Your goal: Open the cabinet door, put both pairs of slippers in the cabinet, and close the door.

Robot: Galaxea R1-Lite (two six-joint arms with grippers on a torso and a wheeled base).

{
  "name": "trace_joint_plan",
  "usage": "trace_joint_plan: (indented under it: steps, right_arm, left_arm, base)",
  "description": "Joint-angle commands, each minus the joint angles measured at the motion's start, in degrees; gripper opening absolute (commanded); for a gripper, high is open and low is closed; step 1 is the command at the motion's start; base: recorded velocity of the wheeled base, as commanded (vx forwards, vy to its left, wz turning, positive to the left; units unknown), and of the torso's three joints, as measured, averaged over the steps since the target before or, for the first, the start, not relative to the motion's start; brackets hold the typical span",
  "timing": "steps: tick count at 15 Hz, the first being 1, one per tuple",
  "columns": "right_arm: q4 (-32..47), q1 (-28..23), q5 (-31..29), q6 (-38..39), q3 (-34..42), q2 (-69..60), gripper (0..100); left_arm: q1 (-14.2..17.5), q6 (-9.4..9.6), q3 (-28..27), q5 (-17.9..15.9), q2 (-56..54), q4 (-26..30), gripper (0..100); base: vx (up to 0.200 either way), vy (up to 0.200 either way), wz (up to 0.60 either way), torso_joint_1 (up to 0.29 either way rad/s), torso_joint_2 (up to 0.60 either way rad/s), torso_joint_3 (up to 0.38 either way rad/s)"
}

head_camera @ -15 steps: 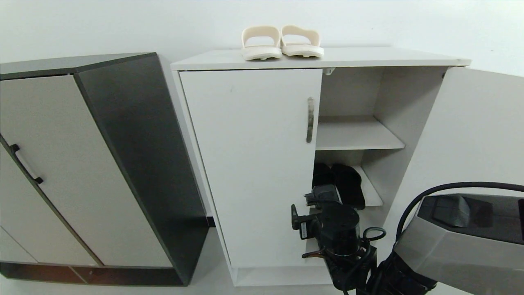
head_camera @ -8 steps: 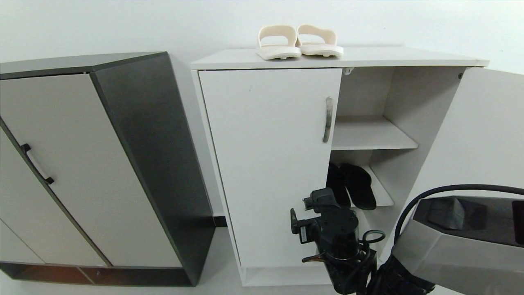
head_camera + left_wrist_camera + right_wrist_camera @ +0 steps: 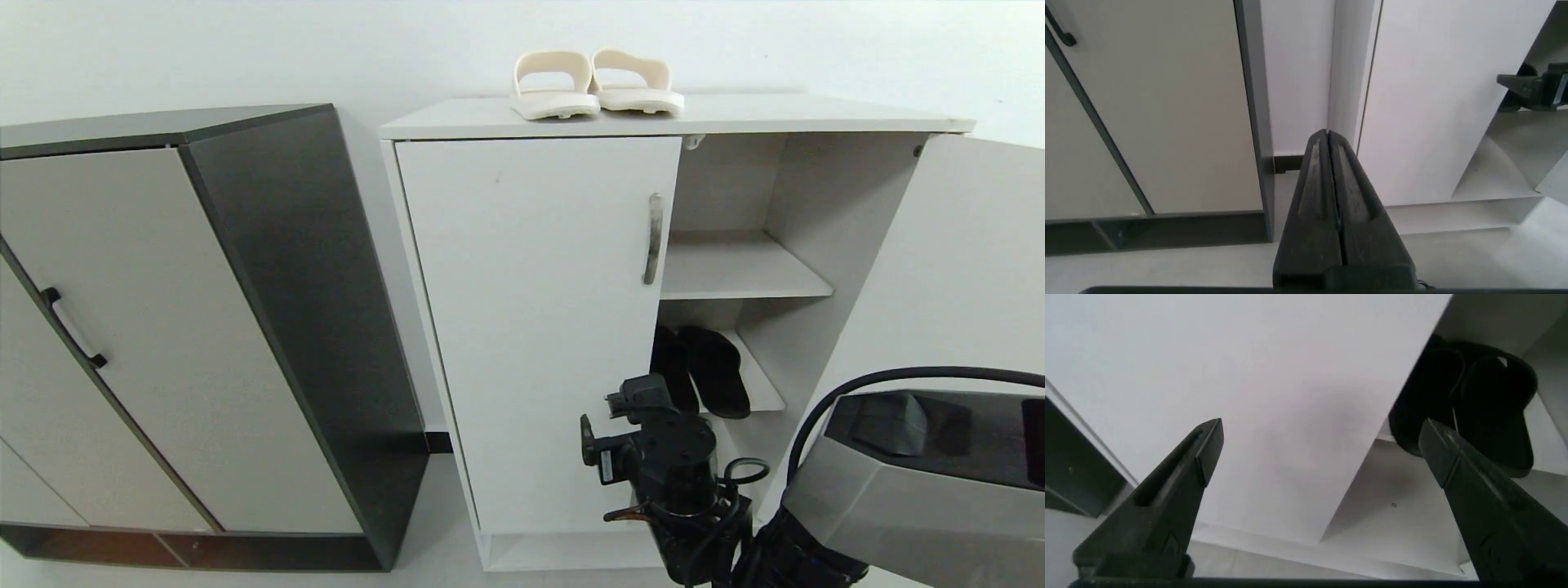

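White cabinet [image 3: 457, 122]: right door [image 3: 963, 269] stood open, left door [image 3: 531, 327] was closed. Cream slippers [image 3: 594, 102] sat side by side on the cabinet top. Black slippers [image 3: 710, 371] lay on the lower shelf [image 3: 763, 384] inside. Right gripper [image 3: 1321, 431] was spread wide, holding nothing, low before the left door (black pair just beyond). Left gripper [image 3: 1328, 137] was pressed closed, empty, facing the gap beside the dark cabinet [image 3: 286, 286].

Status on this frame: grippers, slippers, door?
Left gripper shut, right gripper open, empty. Black slippers inside on lower shelf; cream slippers on cabinet top. Right door open.
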Motion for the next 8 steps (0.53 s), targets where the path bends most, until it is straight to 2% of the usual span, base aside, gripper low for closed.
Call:
trace_joint_plan:
  steps: [1,5,8]
  right_arm:
    - [-0.1,0.3,0.5,-0.2,0.0,0.1,100]
    - [-3.5,0.8,4.2,-0.6,2.5,-1.0,100]
    - [-3.9,1.6,4.4,-1.7,2.5,-1.7,100]
  left_arm:
    - [0.0,-0.08,0.0,0.0,0.1,-0.1,0]
    - [0.0,-0.08,0.0,0.0,0.1,0.0,0]
    - [0.0,-0.08,0.0,0.0,0.1,0.0,0]
  base:
    - [0.000,0.000,0.00,0.000,0.00,0.000]
    - [0.000,0.000,0.00,0.013,-0.21,-0.309]
    - [0.000,0.000,0.00,0.063,-0.55,-0.359]
